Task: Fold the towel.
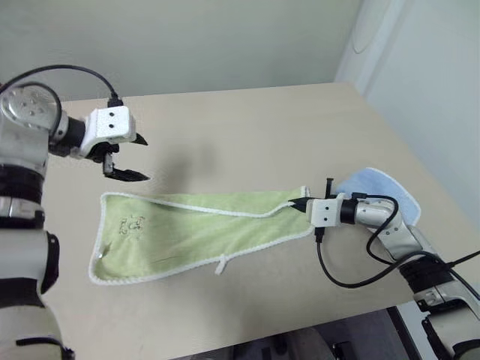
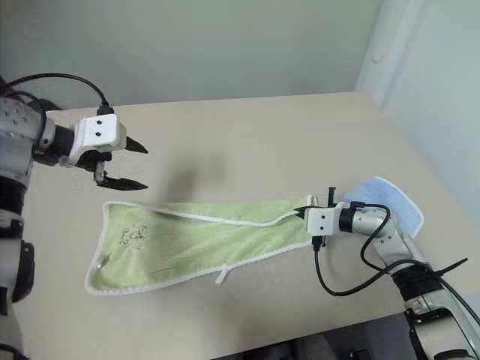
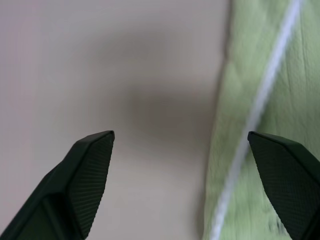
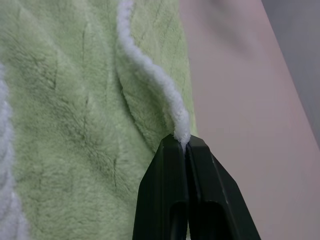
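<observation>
The towel (image 1: 191, 234) lies flat on the table (image 1: 247, 127), long axis running between the grippers. Its far corner is pinched in the closed right gripper (image 1: 297, 203); the left gripper (image 1: 139, 157) is held wide open and empty just above the towel's opposite end.

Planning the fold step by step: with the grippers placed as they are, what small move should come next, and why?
Probably bring the left gripper down onto the towel's near corner. It hovers open above the table, holding nothing, while the right gripper is shut on the white edging at the far end, so the left end lies free.
</observation>
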{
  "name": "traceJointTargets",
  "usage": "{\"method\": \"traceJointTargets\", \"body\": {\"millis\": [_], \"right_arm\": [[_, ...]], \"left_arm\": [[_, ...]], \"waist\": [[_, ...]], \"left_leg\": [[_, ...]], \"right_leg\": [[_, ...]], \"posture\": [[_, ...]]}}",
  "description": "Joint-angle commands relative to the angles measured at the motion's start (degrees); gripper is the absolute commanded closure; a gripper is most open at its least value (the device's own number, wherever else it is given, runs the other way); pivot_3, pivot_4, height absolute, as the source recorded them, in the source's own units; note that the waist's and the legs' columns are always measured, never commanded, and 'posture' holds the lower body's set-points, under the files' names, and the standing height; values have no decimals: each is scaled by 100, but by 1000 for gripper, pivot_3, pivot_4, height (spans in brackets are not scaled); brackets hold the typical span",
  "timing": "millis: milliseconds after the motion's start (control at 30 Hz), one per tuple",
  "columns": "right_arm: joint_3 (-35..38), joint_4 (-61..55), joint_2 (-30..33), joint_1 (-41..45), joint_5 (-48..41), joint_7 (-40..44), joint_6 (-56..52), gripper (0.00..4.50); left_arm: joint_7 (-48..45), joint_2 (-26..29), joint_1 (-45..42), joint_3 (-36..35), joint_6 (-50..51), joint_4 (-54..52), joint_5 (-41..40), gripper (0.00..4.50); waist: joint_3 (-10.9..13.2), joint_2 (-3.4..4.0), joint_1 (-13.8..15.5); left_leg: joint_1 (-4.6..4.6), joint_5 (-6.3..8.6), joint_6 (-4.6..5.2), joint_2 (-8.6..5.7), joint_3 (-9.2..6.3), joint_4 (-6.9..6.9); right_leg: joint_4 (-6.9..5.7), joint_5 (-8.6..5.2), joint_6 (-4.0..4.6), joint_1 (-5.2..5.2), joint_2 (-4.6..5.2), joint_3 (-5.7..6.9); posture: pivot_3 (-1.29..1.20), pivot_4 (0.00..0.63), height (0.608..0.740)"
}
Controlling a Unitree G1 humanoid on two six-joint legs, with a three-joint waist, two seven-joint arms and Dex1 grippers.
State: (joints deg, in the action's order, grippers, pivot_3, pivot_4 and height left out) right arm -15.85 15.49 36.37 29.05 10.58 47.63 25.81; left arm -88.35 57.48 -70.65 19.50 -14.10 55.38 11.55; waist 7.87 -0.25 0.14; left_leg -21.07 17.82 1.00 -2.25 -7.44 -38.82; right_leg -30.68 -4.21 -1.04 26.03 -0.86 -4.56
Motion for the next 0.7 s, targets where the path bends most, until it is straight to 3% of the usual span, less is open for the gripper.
{"method": "traceJointTargets", "body": {"millis": [33,200,400,700], "right_arm": [[88,-43,-14,55,9,-113,95,4500],[89,-26,-47,41,29,-147,60,4500],[88,-71,-67,-43,35,-205,21,4500],[70,-6,-167,-31,64,-274,-10,4500]], "left_arm": [[-334,38,-467,388,-585,489,637,25],[-415,98,-495,891,-1263,814,1026,25],[551,358,-462,1306,-1698,1244,2025,25],[1075,253,-18,1234,-1935,1468,2268,25]], "waist": [[0,-1,-14],[0,-1,-12],[0,-2,-16],[-2,-5,30]], "left_leg": [[-2,-1,1,1,0,0],[-6,-5,9,-2,0,0],[-10,-6,11,0,-1,-2],[-13,-8,13,-1,-1,-2]], "right_leg": [[4,-1,-3,1,0,2],[24,9,-16,-6,2,2],[35,21,-20,-4,1,4],[41,39,-7,-6,3,5]], "posture": [[0,150,740],[0,150,740],[0,150,740],[0,150,740]]}}
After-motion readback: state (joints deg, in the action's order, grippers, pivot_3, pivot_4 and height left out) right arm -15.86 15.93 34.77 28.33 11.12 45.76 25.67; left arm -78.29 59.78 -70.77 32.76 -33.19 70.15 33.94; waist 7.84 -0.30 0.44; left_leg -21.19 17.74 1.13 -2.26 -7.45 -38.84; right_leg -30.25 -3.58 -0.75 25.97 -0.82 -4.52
